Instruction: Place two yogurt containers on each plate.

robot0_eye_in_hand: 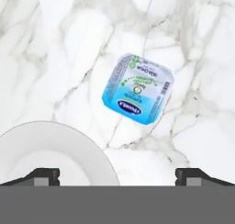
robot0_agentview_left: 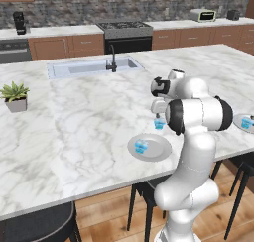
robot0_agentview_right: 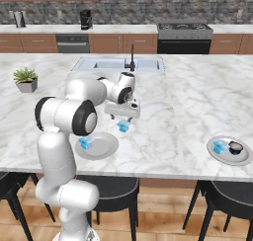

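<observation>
Below the parted, empty jaws, a light, rigid yogurt cup (robot0_eye_in_hand: 137, 89) is best gripped across its flat sides.

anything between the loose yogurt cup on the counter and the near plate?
Nothing: in the hand view, bare marble separates the yogurt cup from the plate. The right base view agrees, with the open gripper hovering just above the cup.
</observation>
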